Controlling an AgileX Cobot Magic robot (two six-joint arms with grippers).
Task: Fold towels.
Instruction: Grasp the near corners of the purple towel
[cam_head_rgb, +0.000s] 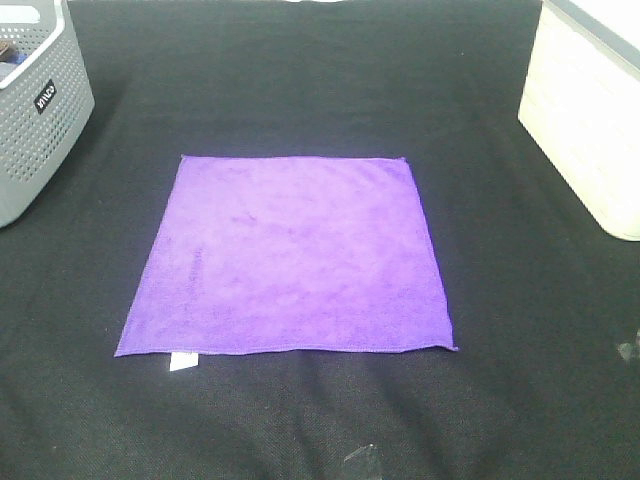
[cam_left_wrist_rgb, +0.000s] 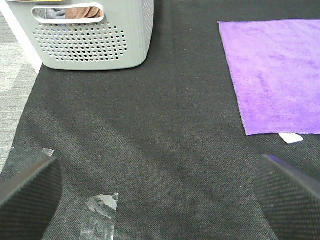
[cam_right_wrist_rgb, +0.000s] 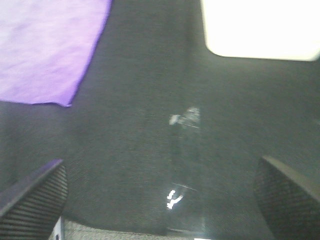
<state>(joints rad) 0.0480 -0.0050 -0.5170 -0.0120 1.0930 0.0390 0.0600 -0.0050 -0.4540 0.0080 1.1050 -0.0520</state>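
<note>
towel (cam_head_rgb: 285, 255) lying flat, unfolded, mid worktop (cam_head_rgb: 300, 420), white tag (cam_head_rgb: 182, 361) at its 7 o'clock corner | grey basket (cam_head_rgb: 40, 100) sitting at 10 o'clock, white bin (cam_head_rgb: 590, 110) at 2 | left gripper (cam_left_wrist_rgb: 160, 190) hovering, jaws wide apart, holding nothing | right gripper (cam_right_wrist_rgb: 160, 195) doing the same, both off towel

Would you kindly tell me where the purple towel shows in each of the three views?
Exterior high: towel flat, centred on the mat.
Left wrist: towel cut off by the frame, white tag showing, grey basket across the mat.
Right wrist: blurred towel corner, white bin opposite.
Shared landmark: the black mat.
</note>
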